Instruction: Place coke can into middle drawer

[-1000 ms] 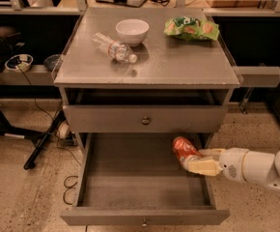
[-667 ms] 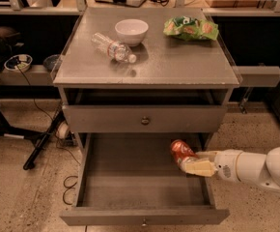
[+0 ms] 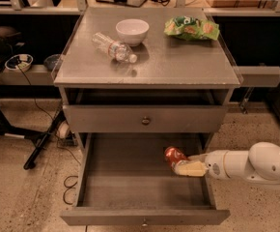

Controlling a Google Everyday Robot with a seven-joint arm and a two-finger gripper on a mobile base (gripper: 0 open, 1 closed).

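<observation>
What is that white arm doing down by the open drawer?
A robot arm reaches in from the right, and its gripper is closed on a coke can. It holds the can tilted over the right side of the pulled-out middle drawer and has not let go. The upper drawer is shut. On the cabinet top sit a white bowl, a plastic bottle lying on its side and a green snack bag.

Dim warm overhead light; soft shadow beside bowl (image 3: 132, 31); pincer (image 3: 182, 162) lit inside shadowed middle drawer (image 3: 130, 180).
</observation>
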